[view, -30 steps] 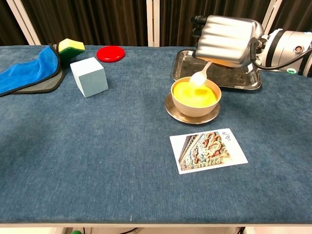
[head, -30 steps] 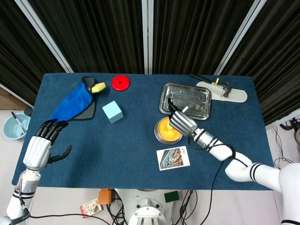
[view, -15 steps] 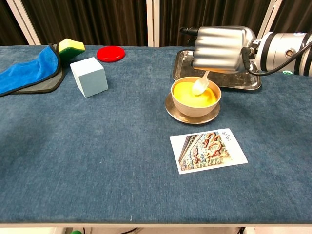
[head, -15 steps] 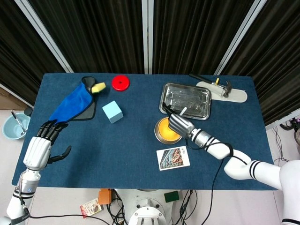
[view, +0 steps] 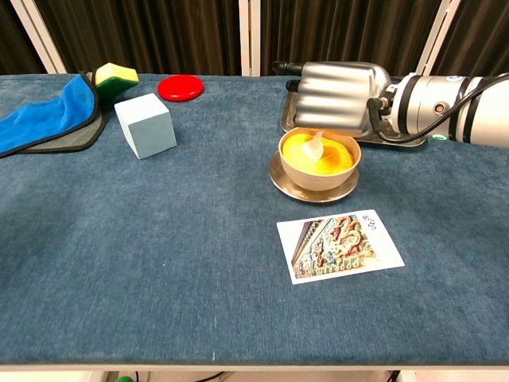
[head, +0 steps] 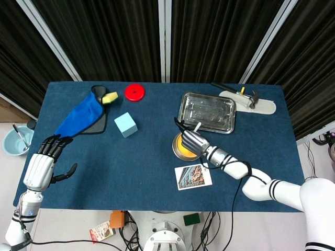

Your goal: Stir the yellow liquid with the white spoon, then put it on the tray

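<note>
Yellow liquid (view: pixel 318 153) fills a bowl (view: pixel 316 171) on a saucer near the middle of the blue desk (view: pixel 199 239). The right hand (view: pixel 334 95) hovers over it, fingers clenched on the white spoon (view: pixel 315 145), whose bowl end dips into the liquid. Just behind stands the metal tray (head: pixel 207 112). The left hand (head: pixel 41 166) hovers over the desk's near left part, fingers released and apart.

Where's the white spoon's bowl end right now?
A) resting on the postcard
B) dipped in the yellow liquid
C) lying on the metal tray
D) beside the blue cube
B: the right hand holds the white spoon with its tip down in the yellow liquid.
</note>
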